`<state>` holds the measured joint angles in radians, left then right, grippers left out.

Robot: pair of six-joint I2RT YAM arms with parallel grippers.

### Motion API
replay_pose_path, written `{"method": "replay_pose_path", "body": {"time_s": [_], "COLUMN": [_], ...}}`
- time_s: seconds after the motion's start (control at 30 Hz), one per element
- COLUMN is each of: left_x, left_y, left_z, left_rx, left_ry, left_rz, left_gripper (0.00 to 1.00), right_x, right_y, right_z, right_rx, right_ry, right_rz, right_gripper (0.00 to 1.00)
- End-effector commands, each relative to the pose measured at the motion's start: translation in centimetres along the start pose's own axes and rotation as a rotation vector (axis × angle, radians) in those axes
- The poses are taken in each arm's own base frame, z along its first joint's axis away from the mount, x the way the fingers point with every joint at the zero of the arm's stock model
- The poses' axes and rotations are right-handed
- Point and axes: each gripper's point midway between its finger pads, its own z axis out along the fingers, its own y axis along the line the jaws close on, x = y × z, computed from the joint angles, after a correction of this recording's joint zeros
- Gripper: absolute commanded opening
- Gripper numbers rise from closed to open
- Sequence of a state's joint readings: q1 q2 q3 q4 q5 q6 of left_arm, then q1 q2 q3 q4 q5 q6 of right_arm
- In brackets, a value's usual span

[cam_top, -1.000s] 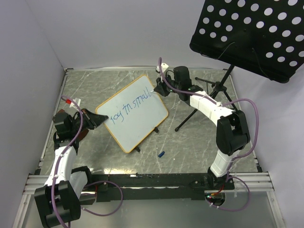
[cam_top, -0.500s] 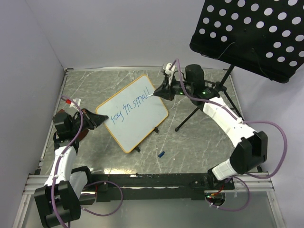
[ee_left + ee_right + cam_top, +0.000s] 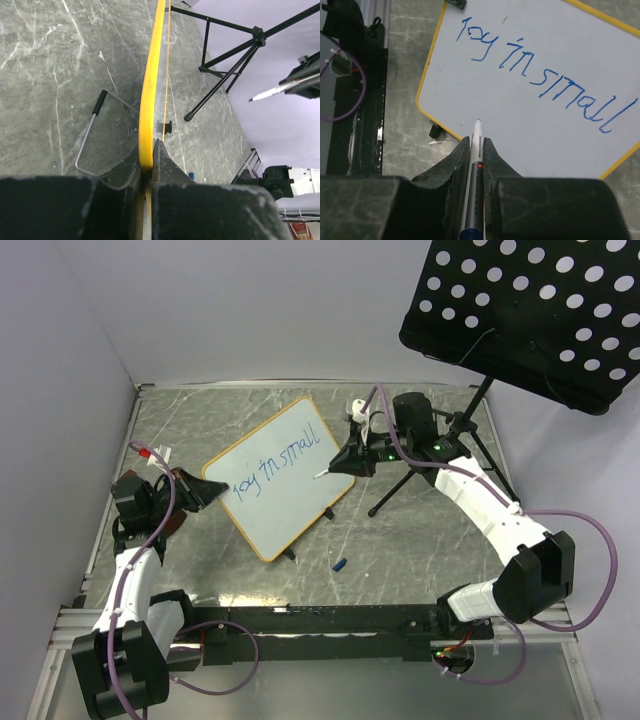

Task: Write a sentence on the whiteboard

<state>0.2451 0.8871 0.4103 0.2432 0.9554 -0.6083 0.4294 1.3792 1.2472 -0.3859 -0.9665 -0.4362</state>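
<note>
Progress: sentence (image 3: 519, 59) part done, "joy in small" in blue on whiteboard (image 3: 485, 100); second line not begun | Left gripper (image 3: 148, 160): jaws clamped on board's yellow edge | Right gripper (image 3: 476, 145): jaws closed on marker (image 3: 473, 190), tip ahead of them over blank board; contact could not be told.

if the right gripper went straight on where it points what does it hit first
Probably the whiteboard: the marker in the right gripper aims at its blank part below the writing; depth unclear.

Tripod legs (image 3: 395, 490) seemingly just beside whiteboard (image 3: 290, 495)
</note>
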Motion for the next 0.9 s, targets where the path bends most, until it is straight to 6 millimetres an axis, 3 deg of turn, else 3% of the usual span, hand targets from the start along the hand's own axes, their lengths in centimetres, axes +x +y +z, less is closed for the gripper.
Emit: {"method": "replay_pose_path", "body": {"time_s": [0.0, 0.27, 0.87], "left_x": [-0.4, -0.6, -0.6], "left_y": [-0.7, -0.8, -0.8], "left_z": [0.1, 0.0, 0.0], "left_rx": [0.032, 0.032, 0.021], "left_ry": [0.003, -0.003, -0.006], "left_rz": [0.142, 0.153, 0.159], "left_gripper": [0.01, 0.01, 0.01], "right_x": [-0.8, 0.3, 1.6], "right_y": [2.0, 3.1, 7.9], "right_z": [-0.4, 0.7, 5.0], "right_rx": [-0.057, -0.086, -0.209], "right_ry": [-0.033, -0.012, 0.046], "right_rz": [-0.059, -0.06, -0.085], "right_gripper": [0.0, 0.0, 0.0]}}
